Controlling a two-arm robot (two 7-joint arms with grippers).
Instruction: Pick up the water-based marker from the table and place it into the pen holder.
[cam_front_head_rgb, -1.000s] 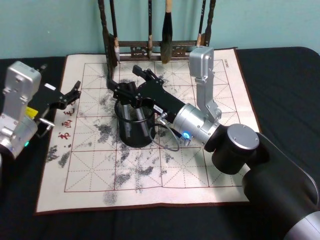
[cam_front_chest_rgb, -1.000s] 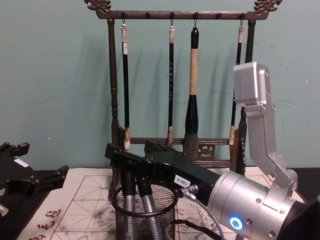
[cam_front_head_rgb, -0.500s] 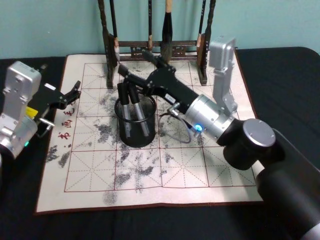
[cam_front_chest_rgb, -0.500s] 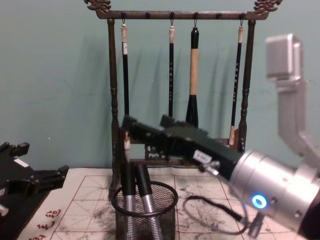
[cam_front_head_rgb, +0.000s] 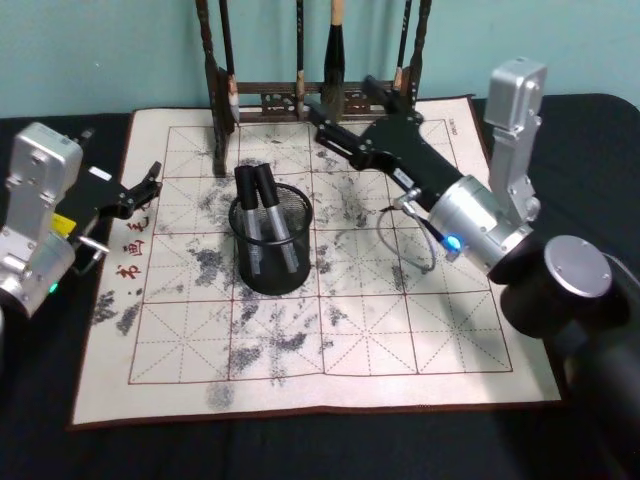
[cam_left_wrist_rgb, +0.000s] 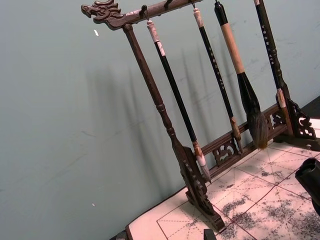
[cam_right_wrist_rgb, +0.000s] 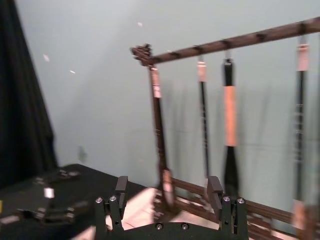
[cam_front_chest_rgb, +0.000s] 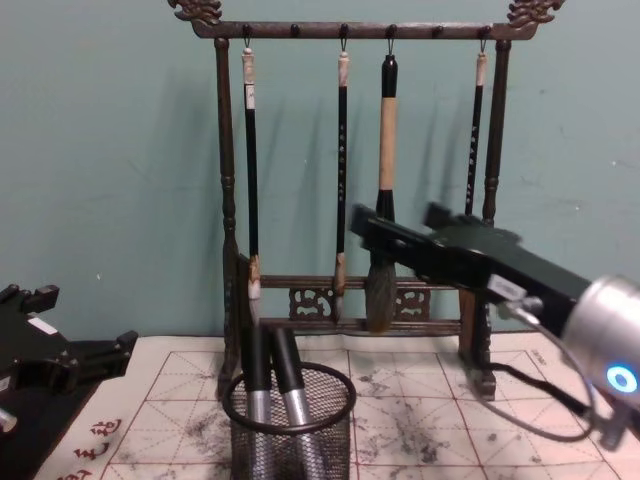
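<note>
The black wire-mesh pen holder stands on the white mat of the table, left of centre. Two water-based markers with black caps and silver barrels lean inside it, side by side. My right gripper hangs open and empty above the mat, to the right of and behind the holder, near the brush rack. One of its fingers shows with a wide gap to the other. My left gripper rests open at the mat's left edge.
A tall dark wooden brush rack with several hanging brushes stands along the mat's far edge, just behind my right gripper. A teal wall rises behind it. The mat's front half carries only ink stains.
My right gripper has lifted away from the pen holder and swung back and to the right toward the rack. The markers stay in the holder. The left arm has not moved.
</note>
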